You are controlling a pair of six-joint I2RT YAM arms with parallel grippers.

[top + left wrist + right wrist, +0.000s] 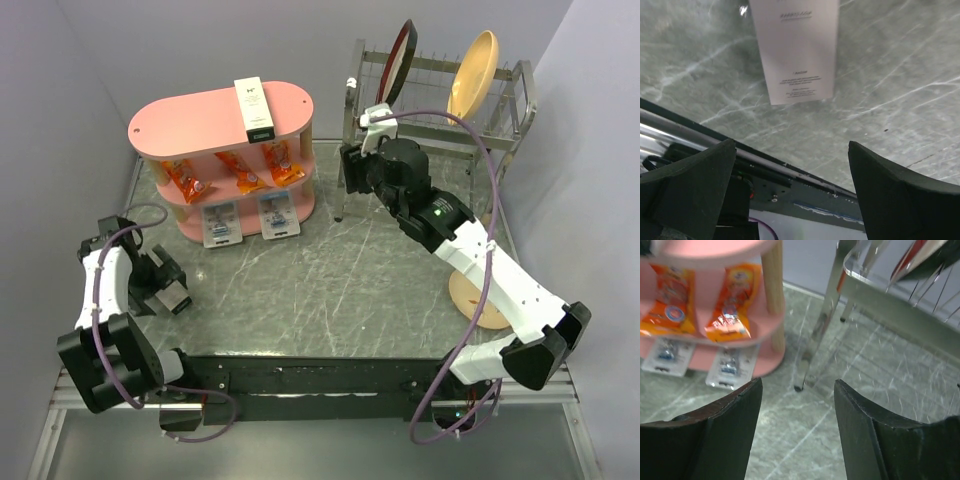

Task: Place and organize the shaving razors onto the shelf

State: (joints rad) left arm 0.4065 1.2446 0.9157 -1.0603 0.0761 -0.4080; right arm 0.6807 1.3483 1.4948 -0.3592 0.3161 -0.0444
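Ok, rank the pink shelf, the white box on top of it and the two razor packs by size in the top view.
1. pink shelf: clearly largest.
2. white box: slightly bigger than a pack, but nearer the camera, so unsure.
3. left razor pack and right razor pack: alike.

Grey marble table [340,290], pink shelf [190,122] and rack [500,112] at back, plate [468,298] right, shelf bearing box [253,108] on top, packets [243,172] mid-tier, two razors [220,224] on bottom tier
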